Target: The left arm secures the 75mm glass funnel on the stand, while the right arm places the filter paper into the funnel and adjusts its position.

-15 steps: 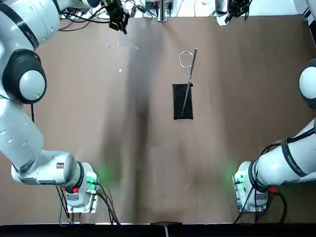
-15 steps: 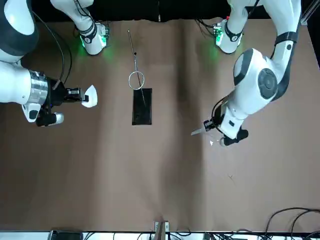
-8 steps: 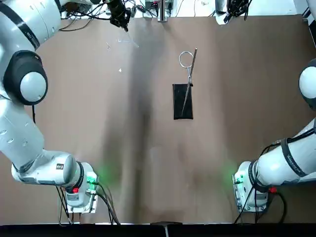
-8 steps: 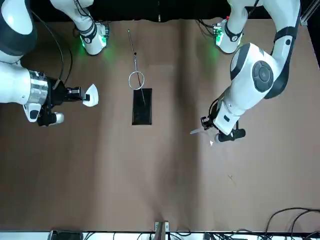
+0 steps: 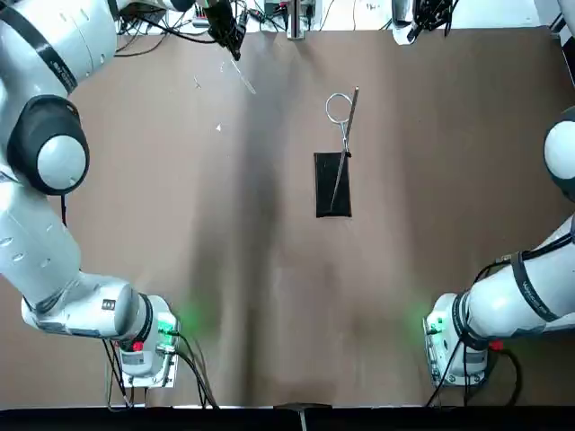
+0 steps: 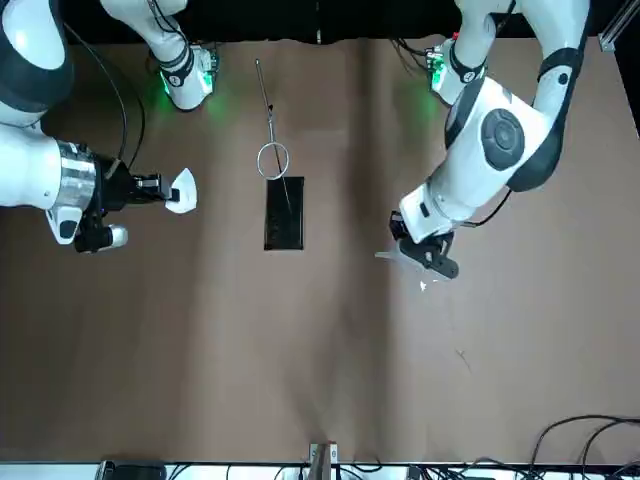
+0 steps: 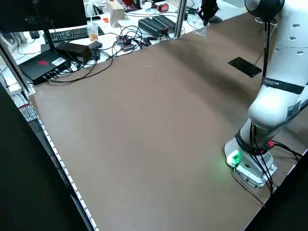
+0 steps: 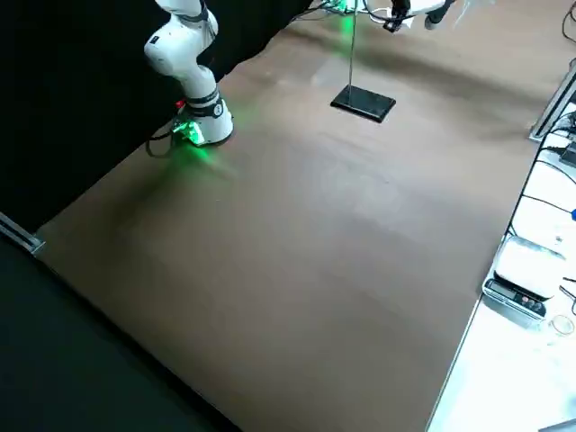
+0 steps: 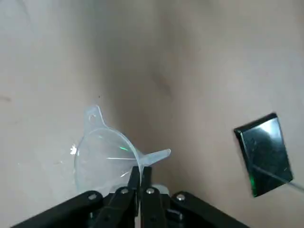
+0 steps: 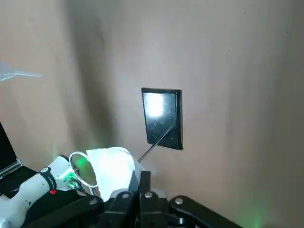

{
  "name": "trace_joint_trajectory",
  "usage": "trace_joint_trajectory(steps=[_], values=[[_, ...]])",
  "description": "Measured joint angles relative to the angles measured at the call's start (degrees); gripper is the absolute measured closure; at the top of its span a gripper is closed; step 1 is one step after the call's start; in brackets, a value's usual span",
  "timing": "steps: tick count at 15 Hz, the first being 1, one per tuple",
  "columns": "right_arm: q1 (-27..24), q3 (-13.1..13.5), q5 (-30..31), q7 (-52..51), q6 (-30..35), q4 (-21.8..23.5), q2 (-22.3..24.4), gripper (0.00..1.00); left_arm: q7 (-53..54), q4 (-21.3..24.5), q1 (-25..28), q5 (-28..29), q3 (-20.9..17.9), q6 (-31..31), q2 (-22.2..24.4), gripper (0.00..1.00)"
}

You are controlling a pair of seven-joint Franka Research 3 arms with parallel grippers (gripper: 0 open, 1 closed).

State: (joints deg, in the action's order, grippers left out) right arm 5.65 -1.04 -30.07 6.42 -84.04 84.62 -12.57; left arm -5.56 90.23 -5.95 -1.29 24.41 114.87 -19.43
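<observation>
Funnel [image 9: 102,159], clear and tab-rimmed, hangs aloft, well left of the stand [image 6: 284,215], clamped by the left gripper [image 9: 141,172], probably leaving its stem free for the wire ring [image 6: 288,161]. The right gripper [image 10: 145,176] pinches the filter paper [image 10: 113,167], presumably until the funnel is seated.

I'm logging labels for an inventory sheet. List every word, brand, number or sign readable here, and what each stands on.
No text can be read in any view.
Too small or blurred to read: the white label on the black box beside the keyboard; the markings on the digital scale's panel.
</observation>
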Motion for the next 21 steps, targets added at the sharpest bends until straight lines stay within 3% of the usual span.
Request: trace_joint_trajectory(steps=[7, 12, 18, 19, 21], values=[[0.00, 0.00, -0.01, 0.00, 0.01, 0.02, 0.00, 0.99, 10.77, -2.39, -0.68, 0.89, 2.56, -4.27, 0.01, 0.97], [0.00, 0.01, -0.02, 0.00, 0.02, 0.02, 0.00, 0.99, 27.75, -3.79, -0.24, -0.18, 4.29, -4.33, 0.00, 0.97], [-0.01, 0.06, -0.02, 0.00, 0.02, 0.03, 0.00, 0.99, 42.03, -7.85, 0.35, -1.83, 12.51, -3.93, 0.02, 0.97], [-0.03, 0.11, -0.03, 0.00, 0.02, 0.03, 0.00, 0.99, 44.49, -8.97, 0.40, -1.90, 16.20, -2.86, 0.04, 0.97], [-0.08, 0.15, -0.03, 0.00, 0.02, 0.03, 0.00, 0.99, 47.75, -9.27, 0.35, -1.90, 19.45, -0.51, 0.20, 0.97]])
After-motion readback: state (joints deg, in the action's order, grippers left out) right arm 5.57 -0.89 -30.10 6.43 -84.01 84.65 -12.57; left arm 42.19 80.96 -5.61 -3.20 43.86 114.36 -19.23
